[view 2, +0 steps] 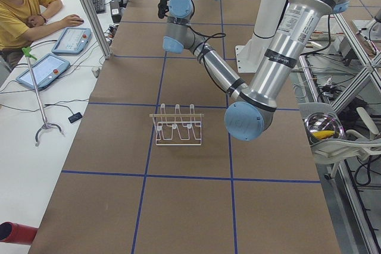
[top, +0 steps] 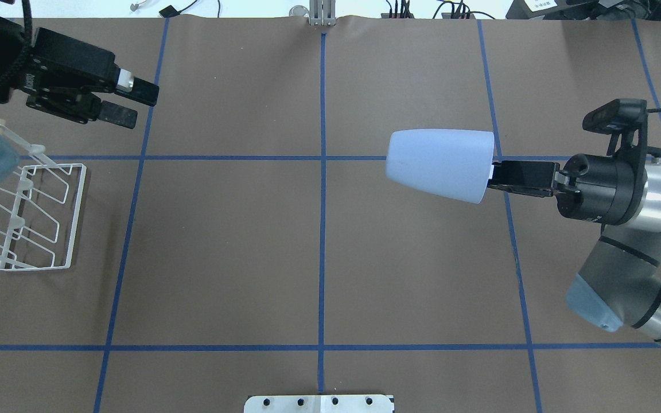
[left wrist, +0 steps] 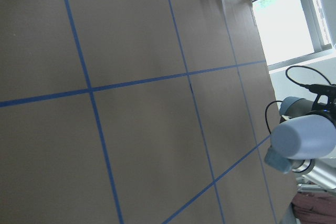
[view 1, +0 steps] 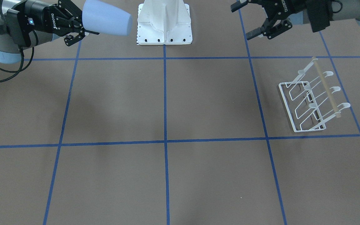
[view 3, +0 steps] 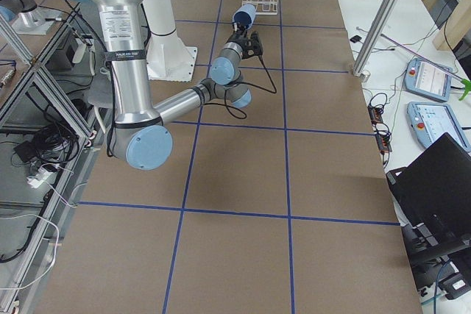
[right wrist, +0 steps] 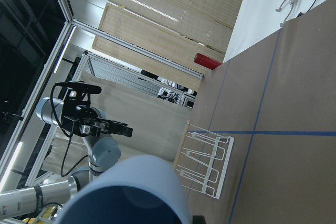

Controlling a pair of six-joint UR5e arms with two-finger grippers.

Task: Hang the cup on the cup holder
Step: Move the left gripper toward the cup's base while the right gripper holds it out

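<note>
The pale blue cup (top: 439,163) lies on its side in the air, held at its rim by my right gripper (top: 494,175), which is shut on it, base pointing toward the table's middle. The cup also shows in the front view (view 1: 106,17), the left wrist view (left wrist: 304,135) and the right wrist view (right wrist: 126,195). The white wire cup holder (top: 38,212) stands on the table at my far left, with nothing on its prongs; it also shows in the front view (view 1: 311,100). My left gripper (top: 135,104) is open and empty, in the air beyond the holder.
The white robot pedestal base (view 1: 164,25) sits at the near middle edge. Blue tape lines (top: 322,229) divide the brown table into squares. An operator (view 2: 18,4) sits at a side desk with tablets, beyond the table's far edge.
</note>
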